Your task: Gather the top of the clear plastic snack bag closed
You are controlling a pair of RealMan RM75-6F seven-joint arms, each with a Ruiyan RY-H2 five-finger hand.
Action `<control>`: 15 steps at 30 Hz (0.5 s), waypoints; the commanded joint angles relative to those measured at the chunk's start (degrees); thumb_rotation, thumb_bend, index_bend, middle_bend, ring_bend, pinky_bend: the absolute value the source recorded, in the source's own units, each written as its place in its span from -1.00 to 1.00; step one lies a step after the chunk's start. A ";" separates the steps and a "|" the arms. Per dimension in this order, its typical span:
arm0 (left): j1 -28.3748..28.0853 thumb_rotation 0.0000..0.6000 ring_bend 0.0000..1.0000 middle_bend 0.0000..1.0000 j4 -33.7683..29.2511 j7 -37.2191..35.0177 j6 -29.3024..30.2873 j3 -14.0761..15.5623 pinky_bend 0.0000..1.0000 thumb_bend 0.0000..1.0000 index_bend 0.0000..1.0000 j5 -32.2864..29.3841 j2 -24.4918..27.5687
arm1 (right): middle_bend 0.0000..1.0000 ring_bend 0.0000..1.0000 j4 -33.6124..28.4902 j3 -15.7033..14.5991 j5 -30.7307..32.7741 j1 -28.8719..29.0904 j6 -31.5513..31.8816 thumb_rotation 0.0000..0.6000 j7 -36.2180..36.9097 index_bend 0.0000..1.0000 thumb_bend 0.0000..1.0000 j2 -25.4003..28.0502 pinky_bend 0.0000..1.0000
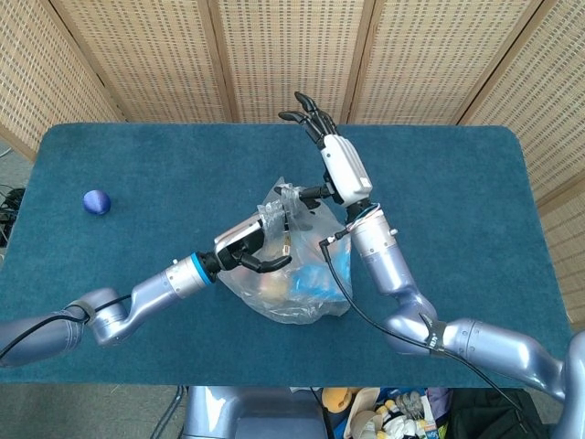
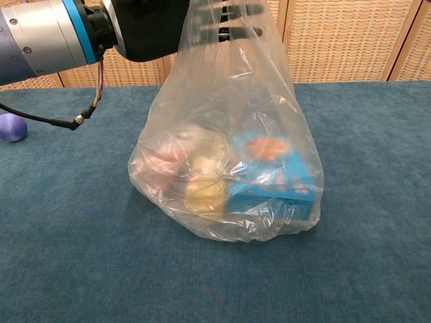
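Observation:
The clear plastic snack bag [image 1: 297, 270] [image 2: 229, 155] stands on the blue table, holding a blue box [image 2: 271, 176] and a yellowish snack [image 2: 203, 190]. My left hand [image 1: 253, 245] [image 2: 151, 27] comes in from the left and grips the bag's upper part, with its fingers [image 2: 229, 20] showing through the plastic at the neck. My right hand [image 1: 336, 160] rises just behind the bag's top with its fingers [image 1: 306, 108] spread upward and away from the plastic. Its thumb lies close to the crumpled top edge [image 1: 291, 194]; I cannot tell whether it touches. The chest view does not show the right hand.
A small purple ball [image 1: 96, 202] [image 2: 11, 127] lies far left on the table [image 1: 457, 183]. Wicker screen panels [image 1: 292, 55] stand behind the table. A black cable [image 1: 343, 283] hangs along my right forearm beside the bag.

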 commanded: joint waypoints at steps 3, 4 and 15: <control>-0.70 0.84 -1.00 -1.00 -1.28 2.75 -1.13 -0.99 -0.89 -0.20 -1.00 -0.89 0.48 | -0.96 -1.00 0.01 -0.02 -0.11 0.10 -0.03 1.00 -0.03 -0.65 -1.00 -0.01 -1.00; -0.80 0.84 -1.00 -1.00 -1.47 3.28 -1.34 -1.13 -0.90 -0.20 -1.00 -1.05 0.58 | -0.96 -1.00 0.04 -0.03 -0.14 0.13 -0.04 1.00 -0.06 -0.65 -1.00 -0.02 -1.00; -1.66 0.85 -1.00 -1.00 -2.56 9.56 -4.17 -2.50 -0.95 -0.21 -1.00 -3.44 0.82 | -0.96 -1.00 0.23 -0.15 -0.26 0.19 -0.21 1.00 -0.02 -0.65 -1.00 0.07 -1.00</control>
